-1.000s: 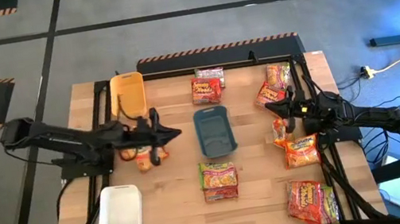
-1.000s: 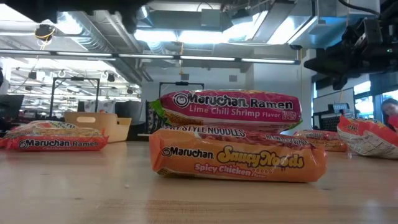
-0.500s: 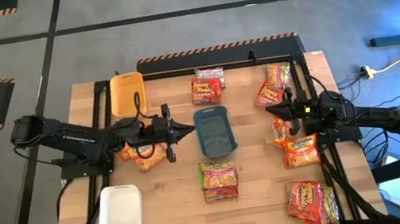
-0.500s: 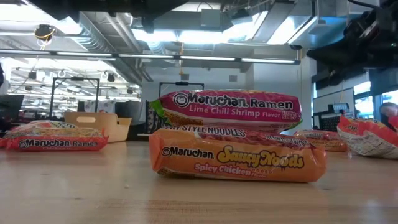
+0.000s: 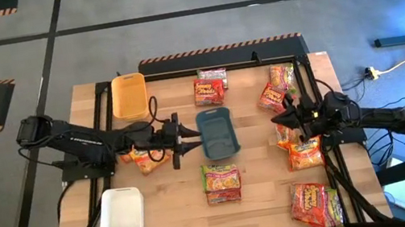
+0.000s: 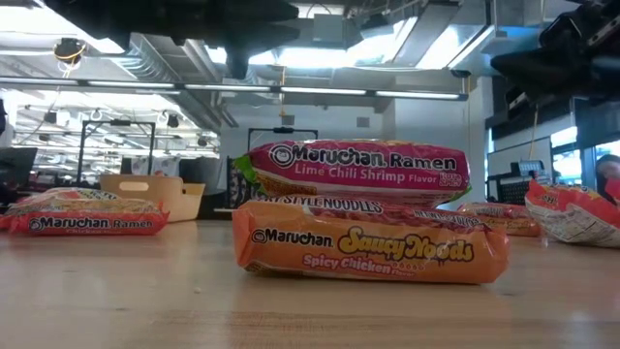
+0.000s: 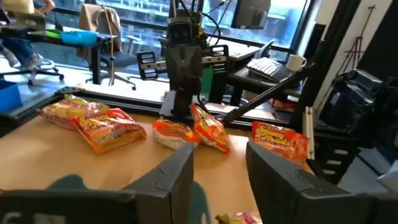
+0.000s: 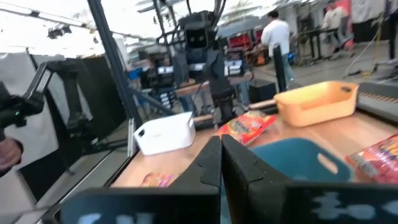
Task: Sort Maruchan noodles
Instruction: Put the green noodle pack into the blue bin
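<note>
This is a robotics lab in an open industrial workspace: exposed ceiling ducts (image 6: 155,53) and strip lights run overhead, hazard-striped tape (image 5: 216,48) marks the grey floor around the wooden tabletop (image 5: 173,187), and beyond the left gripper (image 7: 217,168) stand desks with a keyboard (image 7: 273,64) and mug (image 7: 296,61) (a person (image 8: 278,34) walks far beyond the right gripper (image 8: 221,162)).

Low view: both arms cropped by top edge, only dark undersides visible. Lower packet of centre stack (image 6: 373,206) in plain view. Packet at 3 o'clock (image 6: 573,213) cut by frame edge. High view: packet print too small to read.
</note>
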